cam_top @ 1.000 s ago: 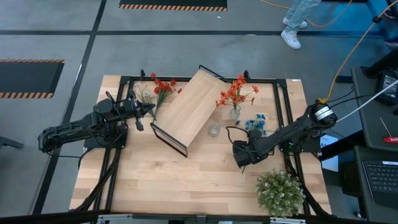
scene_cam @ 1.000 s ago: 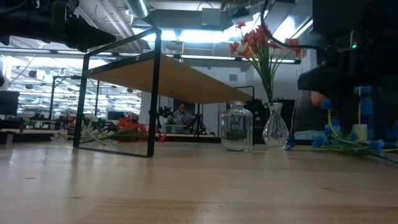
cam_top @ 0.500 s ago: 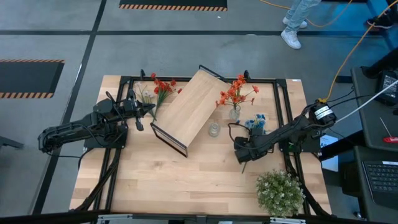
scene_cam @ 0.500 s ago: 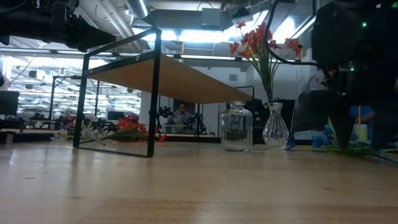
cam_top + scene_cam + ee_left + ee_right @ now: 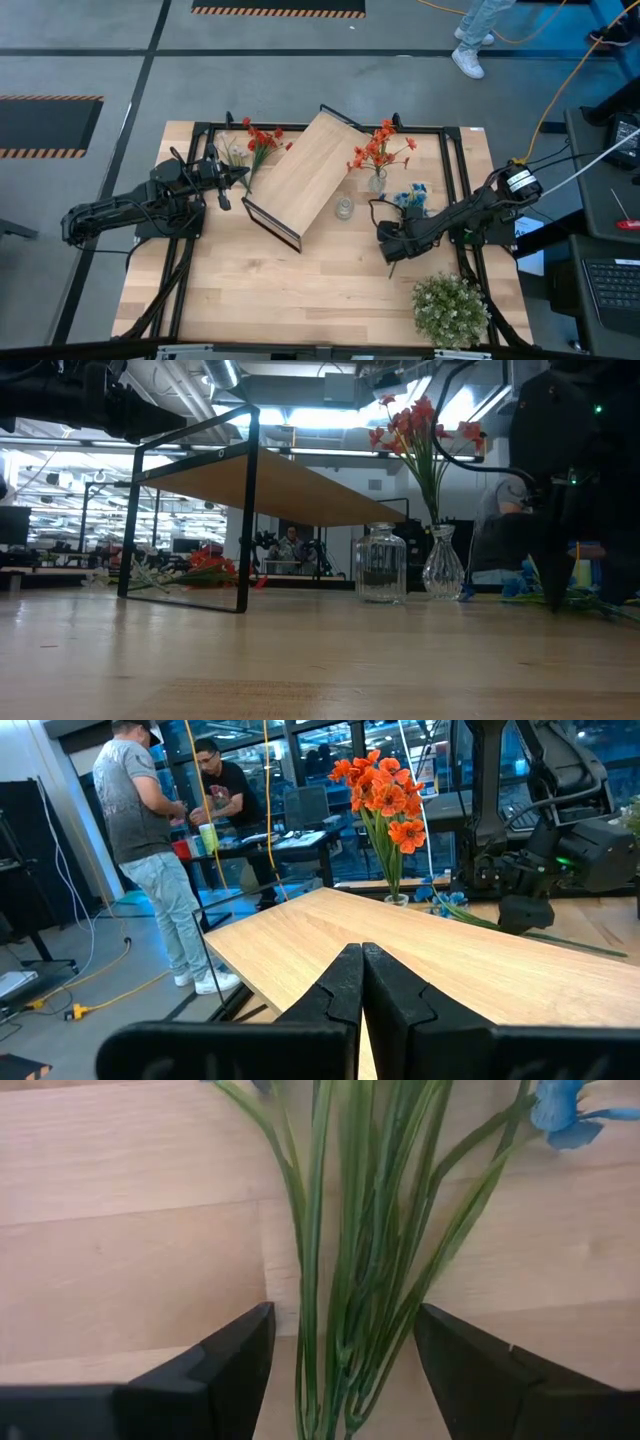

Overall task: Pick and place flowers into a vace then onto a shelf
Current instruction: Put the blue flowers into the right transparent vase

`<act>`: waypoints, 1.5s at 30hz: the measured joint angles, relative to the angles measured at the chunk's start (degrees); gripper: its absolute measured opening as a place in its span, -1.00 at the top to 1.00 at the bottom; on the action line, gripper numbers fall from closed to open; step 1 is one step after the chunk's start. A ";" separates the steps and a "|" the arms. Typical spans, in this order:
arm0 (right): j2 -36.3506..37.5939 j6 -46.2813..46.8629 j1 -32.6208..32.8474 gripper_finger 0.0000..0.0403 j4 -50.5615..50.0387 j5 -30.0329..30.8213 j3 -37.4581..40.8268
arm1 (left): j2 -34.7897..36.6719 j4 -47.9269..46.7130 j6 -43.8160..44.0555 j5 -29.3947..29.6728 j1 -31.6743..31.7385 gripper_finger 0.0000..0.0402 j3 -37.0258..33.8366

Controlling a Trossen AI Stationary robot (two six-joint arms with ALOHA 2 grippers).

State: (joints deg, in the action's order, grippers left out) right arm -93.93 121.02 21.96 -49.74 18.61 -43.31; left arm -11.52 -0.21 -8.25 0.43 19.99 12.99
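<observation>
The table (image 5: pixel 300 280) is pale wood in jointed planks with a smooth, faintly sheened finish, and the shelf (image 5: pixel 305 170) pairs a light-wood board of the same matt grain with a thin black metal wire frame. Two vases, a squat jar (image 5: pixel 381 565) and a slim flared one (image 5: pixel 443 565), are clear glossy glass. The blue flowers (image 5: pixel 350 1230) have smooth, plastic-looking green stems and cloth-like petals, flanked by the right pincer (image 5: pixel 340 1355) in matt black plastic.
</observation>
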 joint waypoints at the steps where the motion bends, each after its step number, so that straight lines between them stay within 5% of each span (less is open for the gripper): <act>1: 0.00 -0.02 0.00 -0.21 0.01 0.00 0.01 | -0.01 0.01 0.00 0.00 0.00 0.98 0.00; 8: -0.15 -1.53 -0.03 -0.06 0.43 0.00 -0.58 | 0.00 0.02 0.00 0.00 0.00 0.98 0.00; 27: -0.01 -1.57 -0.07 0.94 0.70 -1.80 -1.06 | 0.00 0.39 -0.02 0.00 -0.01 0.98 0.00; 45: 2.75 -6.50 1.79 0.95 -4.33 -2.60 -9.68 | 0.00 0.37 -0.02 0.00 -0.01 0.98 0.00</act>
State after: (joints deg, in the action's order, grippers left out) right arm -91.18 114.52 23.75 -54.06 16.01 -52.99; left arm -11.52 0.16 -8.27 0.43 19.97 12.99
